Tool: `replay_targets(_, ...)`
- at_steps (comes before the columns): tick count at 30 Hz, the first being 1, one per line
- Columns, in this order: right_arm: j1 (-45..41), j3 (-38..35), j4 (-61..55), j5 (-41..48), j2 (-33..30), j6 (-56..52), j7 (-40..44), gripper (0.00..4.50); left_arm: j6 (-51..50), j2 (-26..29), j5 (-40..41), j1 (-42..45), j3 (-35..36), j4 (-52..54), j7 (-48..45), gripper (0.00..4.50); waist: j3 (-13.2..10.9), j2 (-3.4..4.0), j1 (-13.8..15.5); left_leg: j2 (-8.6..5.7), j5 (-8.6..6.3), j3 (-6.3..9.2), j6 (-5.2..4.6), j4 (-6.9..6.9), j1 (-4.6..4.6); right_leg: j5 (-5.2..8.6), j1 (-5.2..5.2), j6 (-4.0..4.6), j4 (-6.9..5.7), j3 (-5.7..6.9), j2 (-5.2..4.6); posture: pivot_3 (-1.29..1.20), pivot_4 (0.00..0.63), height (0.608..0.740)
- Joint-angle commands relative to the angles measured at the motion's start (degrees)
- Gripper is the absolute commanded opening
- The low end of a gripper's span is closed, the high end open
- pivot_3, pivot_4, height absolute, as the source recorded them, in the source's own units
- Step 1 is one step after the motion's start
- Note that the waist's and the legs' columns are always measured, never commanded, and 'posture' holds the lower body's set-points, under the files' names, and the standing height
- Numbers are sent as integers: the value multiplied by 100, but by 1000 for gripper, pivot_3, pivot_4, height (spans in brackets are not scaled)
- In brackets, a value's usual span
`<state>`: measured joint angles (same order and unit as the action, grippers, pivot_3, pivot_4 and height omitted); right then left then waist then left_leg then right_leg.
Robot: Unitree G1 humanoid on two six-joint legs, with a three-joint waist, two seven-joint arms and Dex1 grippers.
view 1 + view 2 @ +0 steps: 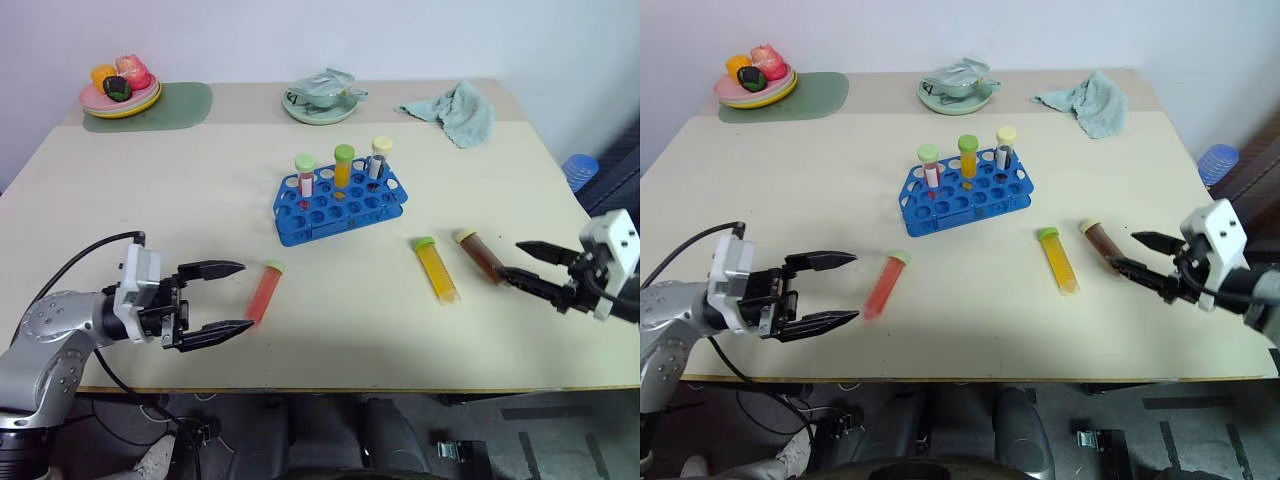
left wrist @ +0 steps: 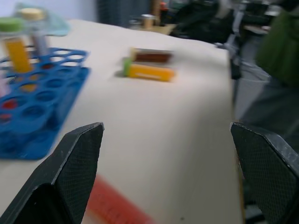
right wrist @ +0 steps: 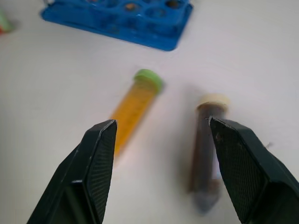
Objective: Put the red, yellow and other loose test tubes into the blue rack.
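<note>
Three small clear plastic capped tubes lie loose on the beige table (image 1: 330, 330): the red tube (image 1: 264, 292) at lower left of centre, the yellow tube (image 1: 437, 269) and the dark brown tube (image 1: 481, 256) at lower right. The bright blue plastic rack (image 1: 340, 203) stands in the middle. The left gripper (image 1: 222, 297) is wide open beside the red tube; the right gripper (image 1: 520, 262) is open near the brown one. The tubes look light, stiff and smooth, so they may roll; I would grip across the body near the cap.

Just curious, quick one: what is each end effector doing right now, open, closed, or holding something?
Left end effector: open, holding nothing, beside the red tube.
Right end effector: open, holding nothing, next to the brown tube.
</note>
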<state>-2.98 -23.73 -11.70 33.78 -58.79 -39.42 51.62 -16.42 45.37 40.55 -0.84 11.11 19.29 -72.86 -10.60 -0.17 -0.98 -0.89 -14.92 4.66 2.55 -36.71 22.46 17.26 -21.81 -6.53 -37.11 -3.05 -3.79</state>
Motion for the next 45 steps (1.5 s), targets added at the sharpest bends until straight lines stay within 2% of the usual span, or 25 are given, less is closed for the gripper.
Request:
replay_targets(1, -783, 509, 293, -108, -371, -660, -117, 3201, 65, -47, -30, 173, -141, 223, 1, 4434, -1, -1, 9, 0, 0, 1, 0, 0, 4, 0, -2, -1, 0, 1, 0, 0, 150, 740)
replay_targets(7, -2169, 1896, 1017, -613, -795, -1606, 35, 3201, -23, -138, 31, 262, -233, 323, 65, 4434, -4, 2, 15, -3, -2, 3, -3, 0, 26, -9, -24, -16, 1, 2, -3, 0, 150, 740)
replay_targets(11, -3198, 2828, 1619, -895, -797, -2417, 269, 3201, -113, -207, 109, 305, -247, 357, 167, 4434, -5, 7, -1, -3, -1, 2, -3, -15, 73, -12, -74, -18, -9, 3, -2, 0, 150, 740)
replay_targets(14, -3705, 3490, 2096, -1333, -749, -2339, 529, 3201, -131, -270, 110, 280, -299, 388, 216, 4434, -5, 6, -3, -4, -1, 2, -3, -19, 88, -13, -88, -18, -11, 3, -2, 0, 150, 740)
replay_targets(19, -4701, 4183, 3120, -1894, -360, -2313, 814, 3201, -59, -394, 19, 294, -342, 377, 293, 4434, -6, 7, -13, -21, -1, 0, -3, -23, 91, -14, -92, -18, -12, 4, -2, 0, 150, 740)
replay_targets(31, -5559, 4709, 4377, -2599, 359, -2196, 1329, 3201, -101, -443, 87, 9, -236, 556, 339, 4434, -6, 7, -3, -25, -1, 2, -2, -26, 94, -15, -96, -19, -19, 5, -2, 0, 150, 740)
replay_targets(45, -5451, 4774, 4638, -3128, 501, -1907, 1586, 3201, -101, -367, 113, -171, -119, 636, 308, 4434, -6, 8, -9, -26, -1, 1, -2, -27, 94, -15, -97, -19, -24, 6, -1, 0, 150, 740)
